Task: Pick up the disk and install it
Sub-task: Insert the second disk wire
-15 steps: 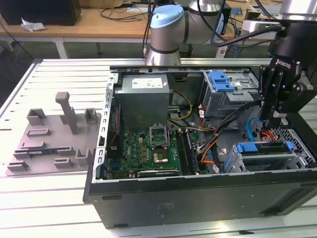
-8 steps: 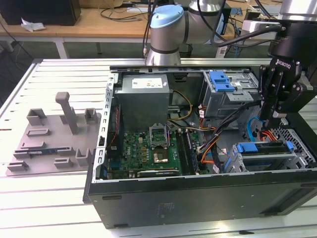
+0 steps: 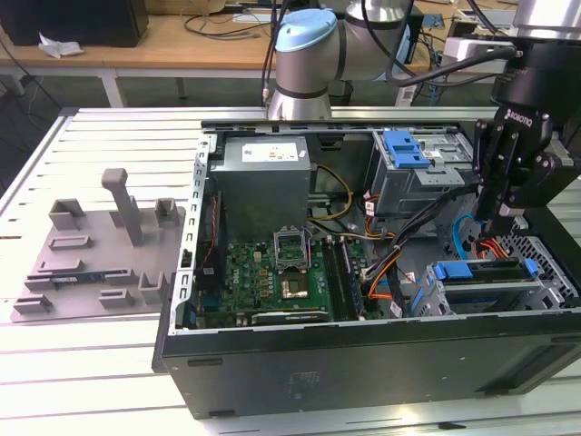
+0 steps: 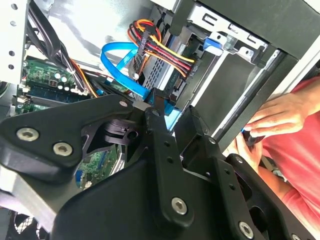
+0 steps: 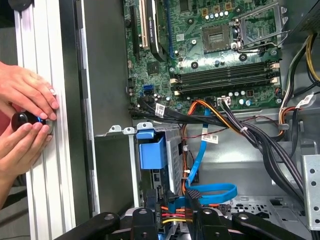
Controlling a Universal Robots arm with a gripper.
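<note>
At the exterior view's left a grey plastic holder (image 3: 95, 254) lies flat on the slatted table (image 3: 91, 363), just beside the open computer case (image 3: 363, 363). Inside the case, a grey power supply box (image 3: 263, 177) sits above the green circuit board (image 3: 272, 277), and further right a metal drive cage with a blue clip (image 3: 404, 150) stands at the back wall. Orange, yellow and black cables (image 3: 386, 263) run across the middle toward the lower drive cage (image 3: 490, 286). The disk (image 3: 486, 271) seems to lie in that cage, its blue rails showing at the near edge, though its face is hard to make out. The black gripper (image 3: 504, 213) hangs just above the cage at the exterior view's right; its fingers (image 4: 159, 102) stand part open with nothing between them, beside a blue ribbon cable (image 4: 117, 62). In the first wrist view, two hands (image 5: 25, 120) of a person rest on the table edge outside the case, pinching a small black object (image 5: 22, 120).
</note>
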